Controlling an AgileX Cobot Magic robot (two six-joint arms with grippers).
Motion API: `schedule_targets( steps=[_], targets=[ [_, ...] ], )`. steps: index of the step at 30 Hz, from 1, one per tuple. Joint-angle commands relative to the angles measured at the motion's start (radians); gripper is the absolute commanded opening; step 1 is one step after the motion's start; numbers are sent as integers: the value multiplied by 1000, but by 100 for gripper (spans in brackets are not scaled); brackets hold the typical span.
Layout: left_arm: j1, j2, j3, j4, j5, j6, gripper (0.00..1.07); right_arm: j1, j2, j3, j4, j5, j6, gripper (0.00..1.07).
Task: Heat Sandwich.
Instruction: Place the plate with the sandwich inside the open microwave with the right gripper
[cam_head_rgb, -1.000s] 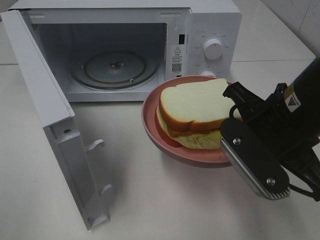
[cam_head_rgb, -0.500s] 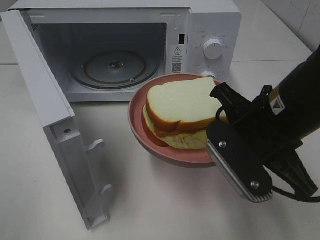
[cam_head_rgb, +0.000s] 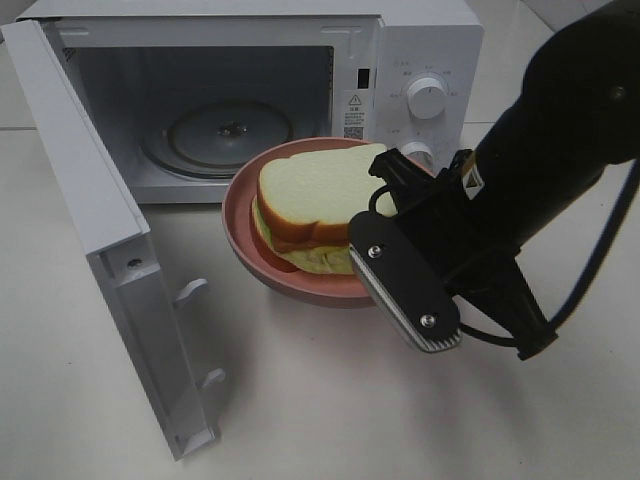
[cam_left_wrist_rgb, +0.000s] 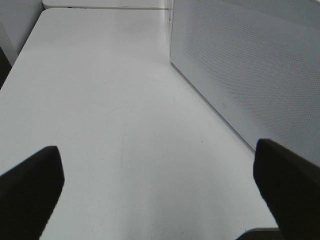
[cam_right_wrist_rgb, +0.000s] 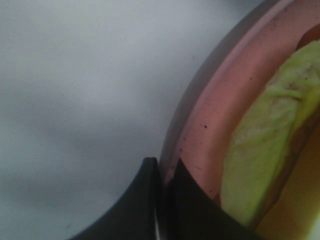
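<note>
From the high camera, the sandwich sits at the centre of the view on a round pink plate. It shows pale bread with a brown crust over a yellow-green layer. The right gripper is clamped on the plate's rim at the plate's 3 o'clock side. In the wrist view its two dark fingertips are pinched together on the pink edge, with the green layer just beside them. Whether the plate's base touches the white table cannot be told.

The microwave fills the view from 10 to 1 o'clock. Its cavity is open, with the glass turntable lying inside at 11 o'clock from the plate. The plate's far rim overlaps the lower lip of the cavity mouth. The door is swung wide and runs from 10 o'clock down to 7 o'clock, well apart from the plate, with its latch hooks facing the table.

The right arm comes in from 2 o'clock and covers the lower corner of the control panel. The upper knob is clear, and the lower knob is half hidden behind the gripper body.

The left gripper has its fingers wide apart, holding nothing, over bare table beside a white panel with a fine dot pattern.
</note>
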Motion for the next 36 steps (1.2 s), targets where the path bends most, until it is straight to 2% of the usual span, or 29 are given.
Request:
schedule_targets(
  steps=[1, 12, 27, 31, 36],
  targets=[
    [5, -4, 2, 0, -14, -1, 98, 22, 35, -45, 1, -25, -17, 0],
    [5, -4, 2, 0, -14, -1, 98, 33, 176, -209, 2, 2, -17, 0],
    [5, -4, 2, 0, -14, -1, 98, 33, 317, -374, -21, 66, 8, 0],
    [5, -4, 2, 0, -14, -1, 98, 33, 365, -461, -32, 109, 37, 0],
    [5, -4, 2, 0, -14, -1, 98, 33, 400, -521, -34, 136, 43, 0]
  ],
)
